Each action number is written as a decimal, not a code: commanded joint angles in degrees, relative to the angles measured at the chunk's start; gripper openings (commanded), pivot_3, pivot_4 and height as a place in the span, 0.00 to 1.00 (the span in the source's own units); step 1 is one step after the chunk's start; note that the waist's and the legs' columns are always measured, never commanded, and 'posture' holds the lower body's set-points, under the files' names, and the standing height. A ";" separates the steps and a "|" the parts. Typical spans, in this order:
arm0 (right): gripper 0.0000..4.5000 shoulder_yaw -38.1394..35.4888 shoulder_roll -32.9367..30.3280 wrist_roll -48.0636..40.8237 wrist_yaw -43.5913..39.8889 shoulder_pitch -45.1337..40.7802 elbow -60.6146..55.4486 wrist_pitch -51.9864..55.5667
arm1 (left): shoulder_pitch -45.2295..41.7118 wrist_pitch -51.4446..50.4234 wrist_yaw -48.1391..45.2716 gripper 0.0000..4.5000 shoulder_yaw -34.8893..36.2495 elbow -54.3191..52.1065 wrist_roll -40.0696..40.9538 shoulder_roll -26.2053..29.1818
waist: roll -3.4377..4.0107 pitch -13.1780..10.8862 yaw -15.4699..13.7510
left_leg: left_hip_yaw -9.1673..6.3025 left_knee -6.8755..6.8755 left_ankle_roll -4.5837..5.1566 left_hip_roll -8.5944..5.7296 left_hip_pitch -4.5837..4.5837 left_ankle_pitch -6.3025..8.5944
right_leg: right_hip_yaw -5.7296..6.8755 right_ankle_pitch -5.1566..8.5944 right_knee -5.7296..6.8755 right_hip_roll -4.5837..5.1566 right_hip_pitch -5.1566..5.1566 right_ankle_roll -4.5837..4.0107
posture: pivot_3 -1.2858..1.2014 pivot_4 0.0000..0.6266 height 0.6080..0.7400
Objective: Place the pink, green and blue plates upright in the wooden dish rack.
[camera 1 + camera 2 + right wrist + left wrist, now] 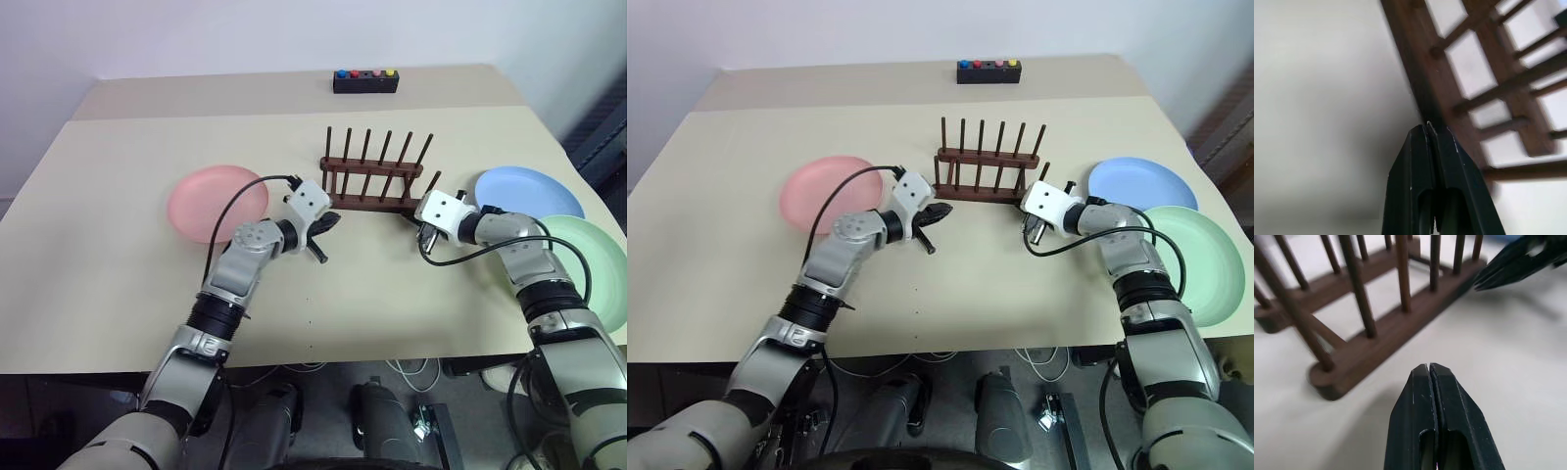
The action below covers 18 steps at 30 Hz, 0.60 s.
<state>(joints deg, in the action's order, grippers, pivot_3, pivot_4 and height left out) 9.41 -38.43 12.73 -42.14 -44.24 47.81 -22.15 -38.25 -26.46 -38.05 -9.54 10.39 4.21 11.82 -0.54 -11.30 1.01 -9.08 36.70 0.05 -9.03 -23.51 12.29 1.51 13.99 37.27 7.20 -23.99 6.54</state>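
Note:
The wooden dish rack (372, 184) stands empty at the table's middle. The pink plate (217, 202) lies flat to its left. The blue plate (529, 192) and the green plate (591, 266) lie flat at the right, the green one nearer the table's front. My left gripper (333, 219) is shut and empty, a little in front of the rack's left end (1332, 377). My right gripper (1427, 126) is shut and empty, its tips right at the rack's base (1425, 93) on the right end. The right gripper's fingers (1518, 262) also show in the left wrist view.
A small black box with coloured buttons (365, 80) sits at the back of the beige table (127, 294). The green plate lies close to the table's right edge. Black cables loop from both wrists over the table.

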 commanded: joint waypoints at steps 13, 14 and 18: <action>0.06 -11.21 0.42 -31.62 -25.13 2.02 -20.13 22.76 | -0.92 -28.97 -7.69 0.00 26.41 -20.09 30.13 19.05 | 0.02 -0.01 0.10 | -0.04 -0.01 -0.01 0.08 0.00 0.01 | -0.08 -0.01 -0.03 -0.09 -0.01 -0.02 | 0.52 0.24 1.00; 0.12 -12.69 -0.27 -35.93 -27.32 2.27 -23.51 28.56 | -0.94 -31.13 -8.49 0.06 28.30 -19.02 32.32 20.71 | 0.02 -0.01 -0.01 | -0.04 -0.01 -0.01 0.08 0.00 0.01 | -0.08 -0.01 -0.05 -0.09 0.00 -0.02 | 0.52 0.24 1.00; 0.50 -16.08 -3.48 -46.77 -31.55 4.03 -33.97 45.86 | 1.28 -30.50 -9.48 0.41 29.82 -16.63 32.67 26.58 | 0.02 -0.01 -0.38 | -0.07 -0.02 0.27 0.07 0.00 0.20 | -0.08 -0.01 -0.09 -0.09 0.00 -0.03 | 0.52 0.24 1.00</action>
<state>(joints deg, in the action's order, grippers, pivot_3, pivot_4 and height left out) -4.41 -40.62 -29.57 -72.07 -40.65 17.96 18.46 -37.29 -57.21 -46.46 18.61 -6.20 35.71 37.19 -0.51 -11.31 0.63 -9.16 36.67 0.36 -8.96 -23.51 12.51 1.44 13.99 37.16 7.12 -23.99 6.51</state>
